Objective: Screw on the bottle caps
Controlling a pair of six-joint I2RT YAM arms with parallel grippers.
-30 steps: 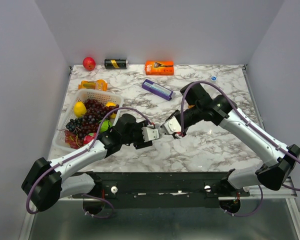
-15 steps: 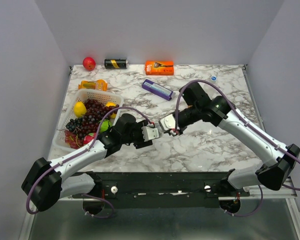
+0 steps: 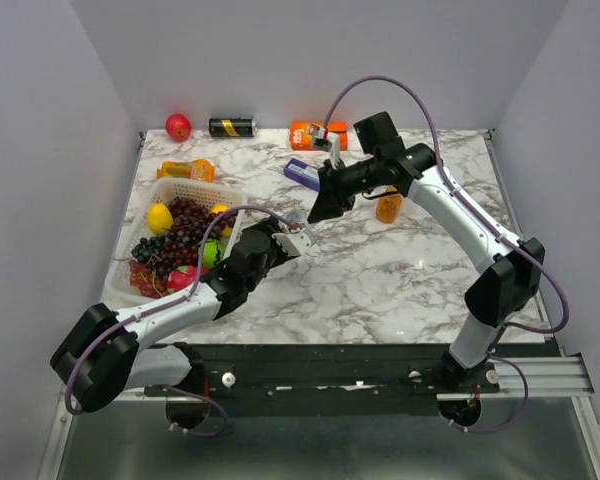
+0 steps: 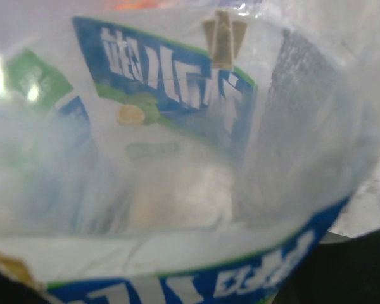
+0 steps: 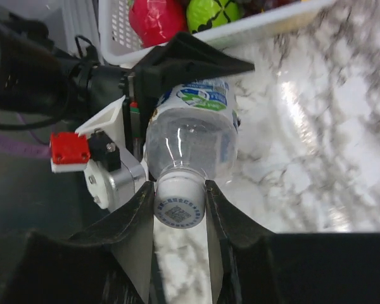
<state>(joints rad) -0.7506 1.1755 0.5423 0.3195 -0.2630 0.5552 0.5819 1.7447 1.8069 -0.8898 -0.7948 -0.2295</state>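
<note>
Bottle (image 5: 190,149) rearward, cap (image 5: 178,206) toward right jaws

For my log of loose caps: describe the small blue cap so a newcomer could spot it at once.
On the white marble table, look toward the far right corner. Beyond the short orange plastic bottle lies a small round blue plastic cap, alone on the stone. It is the only blue disc; the other bluish thing, a purple box, is long and rectangular.
</note>
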